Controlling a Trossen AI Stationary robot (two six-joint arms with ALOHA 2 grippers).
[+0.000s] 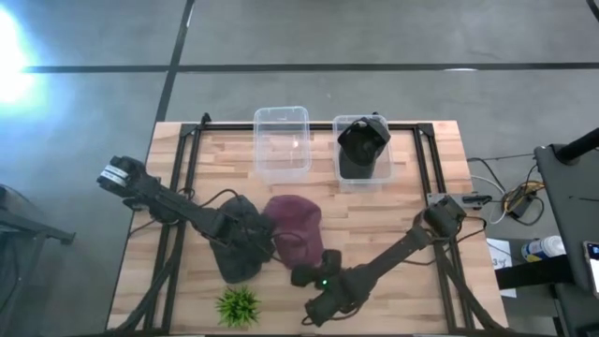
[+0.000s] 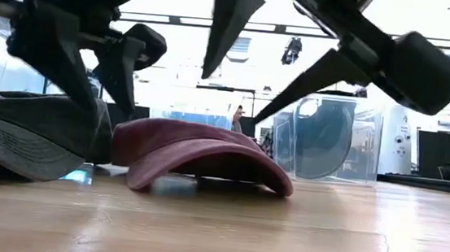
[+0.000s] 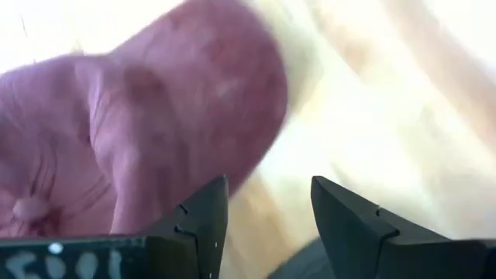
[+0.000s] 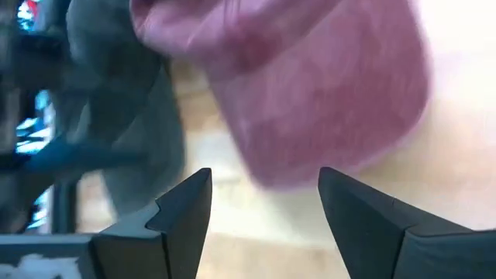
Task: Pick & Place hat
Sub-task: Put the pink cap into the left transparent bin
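Observation:
A maroon cap [image 1: 296, 227] lies on the table, crown up, its brim [image 2: 206, 159] toward the near edge. A dark grey cap [image 1: 236, 255] lies just to its left, also flat on the wood [image 2: 28, 133]. My left gripper [image 1: 267, 240] is part open, raised between the two caps, facing the maroon crown [image 3: 178, 101]. My right gripper [image 1: 301, 274] is open and hovers above the maroon brim [image 4: 325, 101], fingers pointing down [image 2: 234, 98]. A black hat [image 1: 363, 142] sits inside the right clear bin.
Two clear bins stand at the far side: the left one [image 1: 282, 140] holds nothing, the right one [image 1: 365, 173] holds the black hat. A small green plant [image 1: 239, 305] sits near the near edge. A black frame [image 1: 187, 150] runs along the table's sides.

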